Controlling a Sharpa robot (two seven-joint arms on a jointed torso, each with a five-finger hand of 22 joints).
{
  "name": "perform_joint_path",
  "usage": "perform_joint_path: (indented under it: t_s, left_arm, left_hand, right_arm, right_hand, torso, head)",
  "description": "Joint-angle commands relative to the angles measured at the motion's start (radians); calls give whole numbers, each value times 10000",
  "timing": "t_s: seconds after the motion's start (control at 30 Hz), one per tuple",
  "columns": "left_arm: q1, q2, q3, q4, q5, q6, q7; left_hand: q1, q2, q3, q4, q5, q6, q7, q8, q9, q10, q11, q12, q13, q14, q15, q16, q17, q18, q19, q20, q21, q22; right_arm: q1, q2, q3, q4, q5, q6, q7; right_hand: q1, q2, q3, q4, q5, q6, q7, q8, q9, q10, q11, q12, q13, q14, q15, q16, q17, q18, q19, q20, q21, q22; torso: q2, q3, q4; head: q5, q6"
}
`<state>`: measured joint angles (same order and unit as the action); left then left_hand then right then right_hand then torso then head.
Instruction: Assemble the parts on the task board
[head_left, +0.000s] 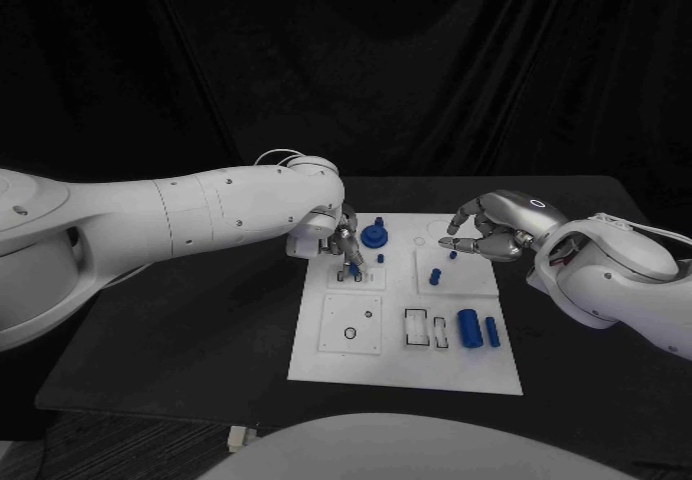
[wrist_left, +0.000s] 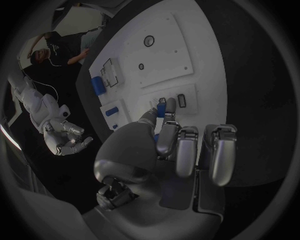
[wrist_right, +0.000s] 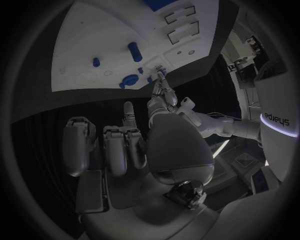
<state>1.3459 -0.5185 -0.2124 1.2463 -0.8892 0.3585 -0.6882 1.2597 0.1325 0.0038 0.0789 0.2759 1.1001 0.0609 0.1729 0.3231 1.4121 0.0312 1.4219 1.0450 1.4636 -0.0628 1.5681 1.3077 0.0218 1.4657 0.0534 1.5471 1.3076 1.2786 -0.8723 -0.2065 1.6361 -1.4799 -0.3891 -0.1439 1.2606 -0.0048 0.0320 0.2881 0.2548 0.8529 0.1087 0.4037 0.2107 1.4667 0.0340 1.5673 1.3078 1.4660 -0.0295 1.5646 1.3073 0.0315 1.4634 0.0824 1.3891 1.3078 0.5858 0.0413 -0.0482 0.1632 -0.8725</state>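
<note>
Head view: small blue part (head_left: 355, 269) pinched by left hand (head_left: 335, 240) over slot on task board (head_left: 408, 360), held upright for insertion; right hand (head_left: 495, 232) kept clear beside board, fingers loosely curled, nothing held

Standing just beside the left hand (head_left: 335, 238): blue round part (head_left: 375, 237). Lying open between it and the right hand (head_left: 490, 232): task board (head_left: 411, 360) with circle outlines.
</note>
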Motion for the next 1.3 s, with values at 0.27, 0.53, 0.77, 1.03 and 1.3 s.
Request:
perform_joint_path:
  t_s: [0.27,0.53,0.77,1.03,1.3]
  left_arm:
    - [0,37,6,-63,59,-407,94]
    - [-45,38,4,-19,59,-401,37]
    - [-59,18,3,-27,59,-421,-47]
    - [-67,-19,3,27,59,-331,-126]
    - [-71,-57,2,103,59,-180,-264]
  left_hand:
    - [-219,-15,168,40,-26,-81,-3,-99,16,1587,-465,1489,5258,1072,-34,27,2631,-80,649,-68,-45,2119]
    - [-247,-34,205,42,-47,-75,-3,-113,22,1587,-465,1489,5258,1072,-32,27,2631,-78,643,-65,-51,2112]
    - [-266,-47,228,44,-62,-82,0,-128,24,1587,-465,1489,5258,1072,-33,27,2631,-79,647,-64,-49,2116]
    - [-294,-57,263,49,-93,-81,3,-143,29,1587,-463,1489,5258,1072,-32,27,2631,-73,631,-63,-62,2096]
    - [-337,-76,324,54,-156,-25,-10,-138,53,1587,-470,1489,5258,1072,-35,27,2631,-75,637,-62,-61,2103]
  right_arm:
    - [-67,47,5,-39,23,134,-210]
    - [-81,66,5,-54,27,154,-220]
    - [-101,67,5,-69,27,165,-215]
    - [-113,79,5,-84,27,188,-217]
    - [-128,87,5,-96,28,249,-236]
  right_hand:
    - [125,-3,-6,-42,29,38,-11,-36,-20,1041,-28,35,2630,994,-46,-45,2461,184,57,-60,-83,1963]
    - [163,0,1,-51,50,39,-12,-39,-22,1041,-30,35,2630,992,-49,-51,2452,188,49,-62,-102,1957]
    - [198,-2,7,-58,73,40,-12,-43,-25,1041,-31,35,2630,990,-50,-56,2445,192,40,-64,-121,1951]
    - [198,-2,7,-58,73,40,-12,-43,-25,1041,-31,35,2630,990,-50,-56,2445,192,40,-64,-121,1951]
    - [209,-2,8,-61,83,40,-12,-44,-25,1041,-32,35,2630,987,-51,-62,2436,193,38,-65,-125,1949]
  torso:
    - [-6,-2,12]
    - [-3,12,11]
    - [-8,8,10]
    - [-15,1,23]
    - [-29,4,5]
  head:
    - [52,-2]
    - [86,-2]
    - [137,-2]
    - [120,-2]
    - [173,-2]
